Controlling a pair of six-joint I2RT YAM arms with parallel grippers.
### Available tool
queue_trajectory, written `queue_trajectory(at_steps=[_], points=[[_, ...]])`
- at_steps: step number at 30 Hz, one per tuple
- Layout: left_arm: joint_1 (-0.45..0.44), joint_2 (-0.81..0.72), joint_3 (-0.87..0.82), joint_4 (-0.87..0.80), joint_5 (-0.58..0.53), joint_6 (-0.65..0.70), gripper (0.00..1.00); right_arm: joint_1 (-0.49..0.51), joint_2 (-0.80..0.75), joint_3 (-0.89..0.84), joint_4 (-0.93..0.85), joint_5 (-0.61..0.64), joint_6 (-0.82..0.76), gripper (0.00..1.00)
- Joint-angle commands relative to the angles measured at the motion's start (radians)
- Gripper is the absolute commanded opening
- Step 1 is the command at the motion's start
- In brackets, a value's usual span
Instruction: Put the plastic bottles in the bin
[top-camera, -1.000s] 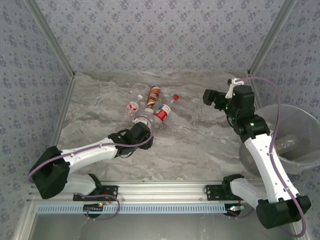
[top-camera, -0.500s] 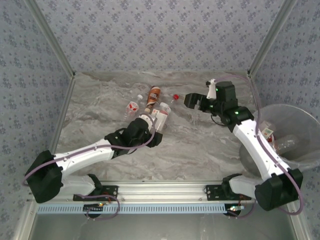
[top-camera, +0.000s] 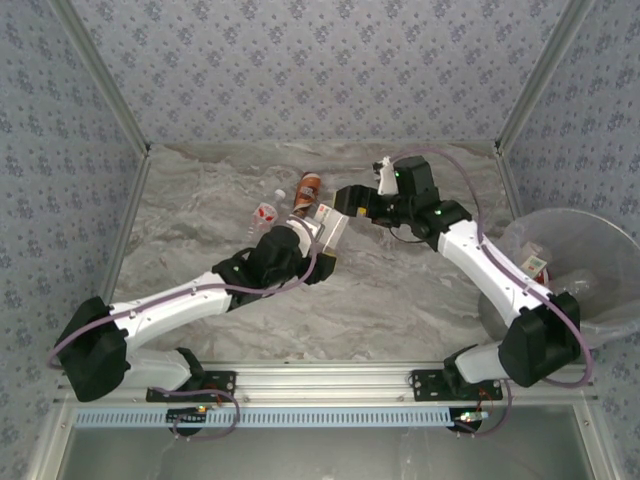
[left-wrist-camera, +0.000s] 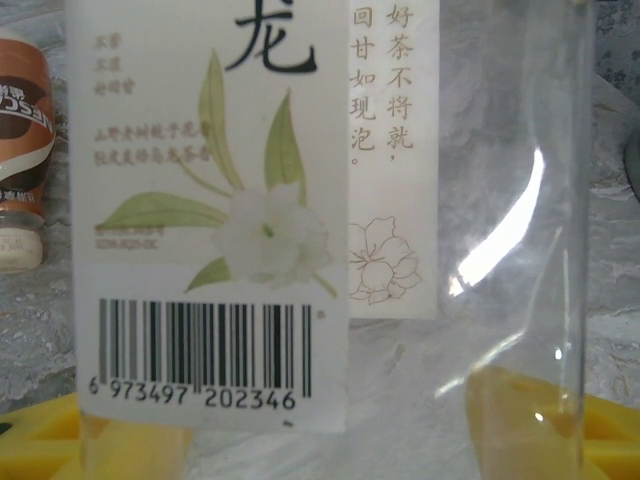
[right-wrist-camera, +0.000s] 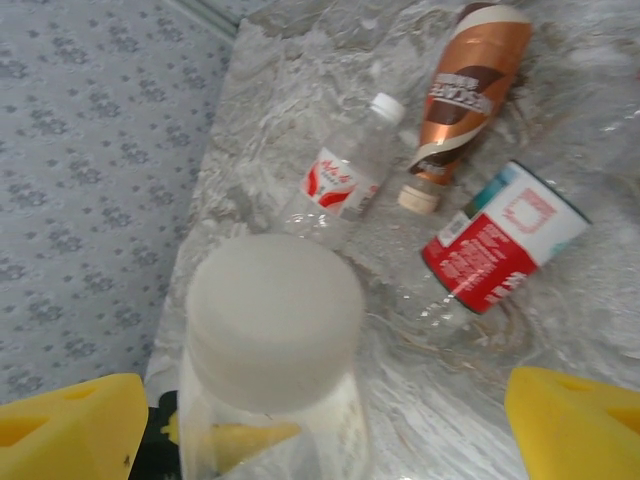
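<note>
In the upper middle of the top view, a few plastic bottles (top-camera: 263, 214) wait on the table (top-camera: 200, 200), the left gripper (top-camera: 308, 246) squeezes one clear bottle (top-camera: 328, 232), the right gripper (top-camera: 348, 198) is wide open and empty, and the bin (top-camera: 575, 212) at the right already has some.

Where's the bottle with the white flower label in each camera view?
Top external: flower-label bottle near the middle of the table.
Left wrist: the bottle is close up, its label and barcode spanning left and centre.
Right wrist: the bottle sits bottom, left of centre, seen cap-first.
Shared landmark: brown-labelled bottle, just beyond it from above, at the left edge in left wrist, top right in right wrist.
</note>
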Motion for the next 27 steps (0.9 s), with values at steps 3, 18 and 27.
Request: queue_trajectory(at_steps=[3, 18, 27], points=[[-0.005, 0.017, 0.059, 0.04, 0.025, 0.019, 0.0, 0.017, 0.034, 0.039, 0.064, -0.081, 0.019, 0.93], [-0.005, 0.017, 0.071, 0.052, -0.029, 0.021, 0.0, 0.025, 0.101, 0.067, 0.015, -0.117, 0.035, 0.74], [-0.005, 0.022, 0.075, 0.059, -0.038, 0.013, 0.04, 0.023, 0.098, 0.063, 0.027, -0.123, 0.026, 0.46]])
